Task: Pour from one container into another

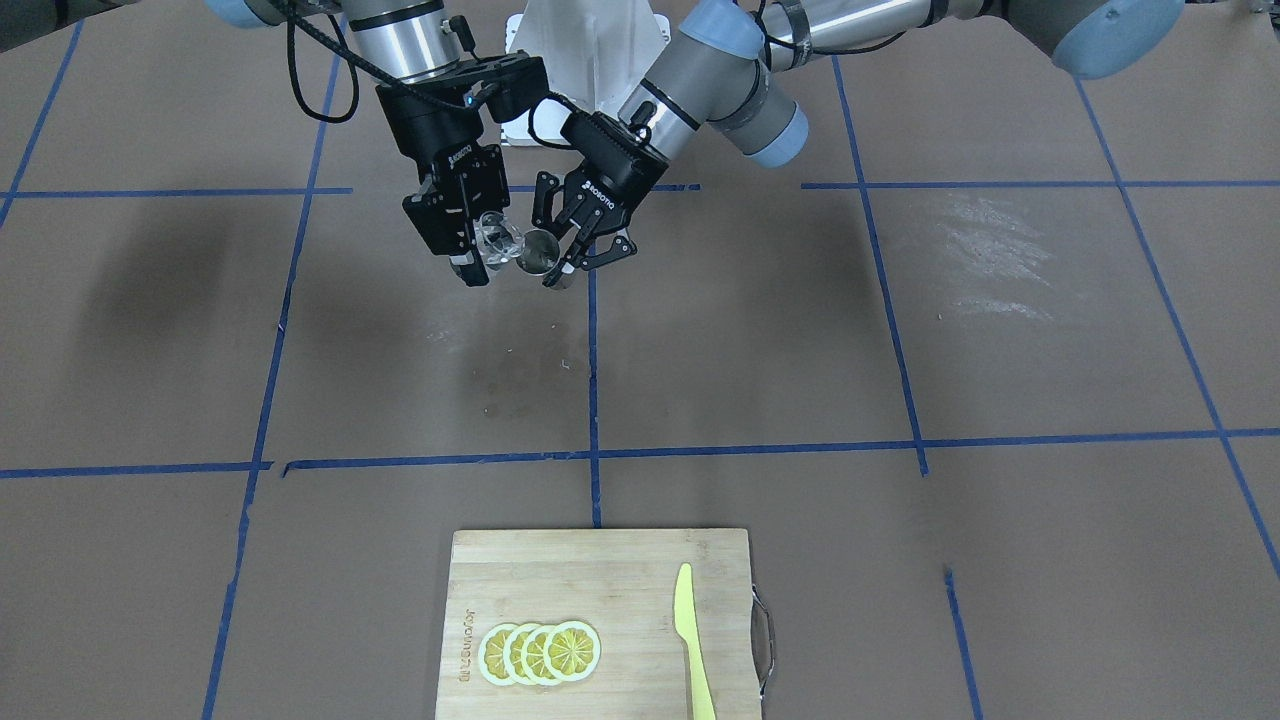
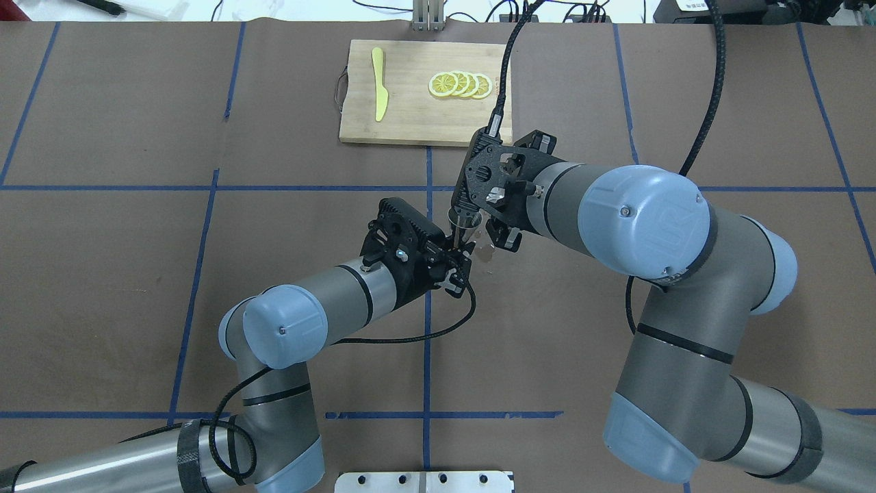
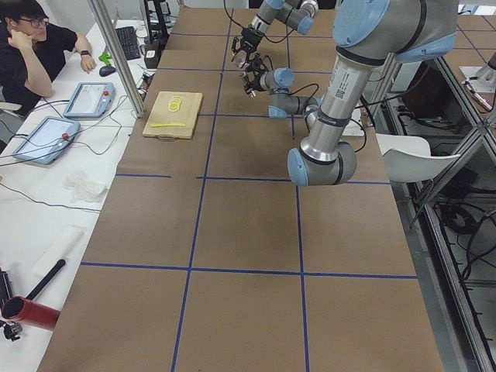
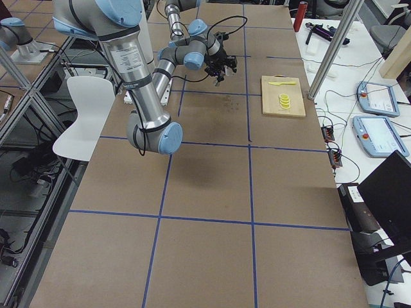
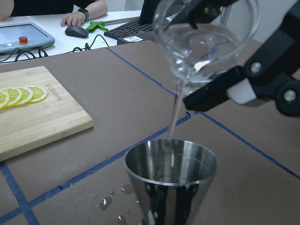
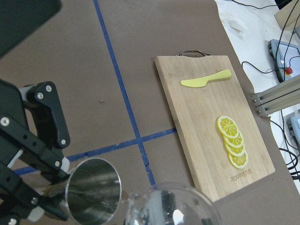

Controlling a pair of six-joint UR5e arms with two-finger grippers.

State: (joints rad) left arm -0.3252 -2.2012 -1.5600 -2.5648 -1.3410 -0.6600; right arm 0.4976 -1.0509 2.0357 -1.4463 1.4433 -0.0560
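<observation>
— Which step?
— Mid-pour. The right gripper is clamped on the tilted cup, at one o'clock above the jigger. The left gripper is clamped on the jigger, and both are aloft.
— Next?
— Probably tip further and centre the stream. There are drops on the table.

The cup, small, rounded and of clear glass, is tipped steeply, its lip just above the jigger. A thin clear stream runs from it into the jigger's open mouth. The jigger (silver metal, narrow-waisted) stands about upright with liquid showing inside. Both are near the board, not touching it.
</observation>
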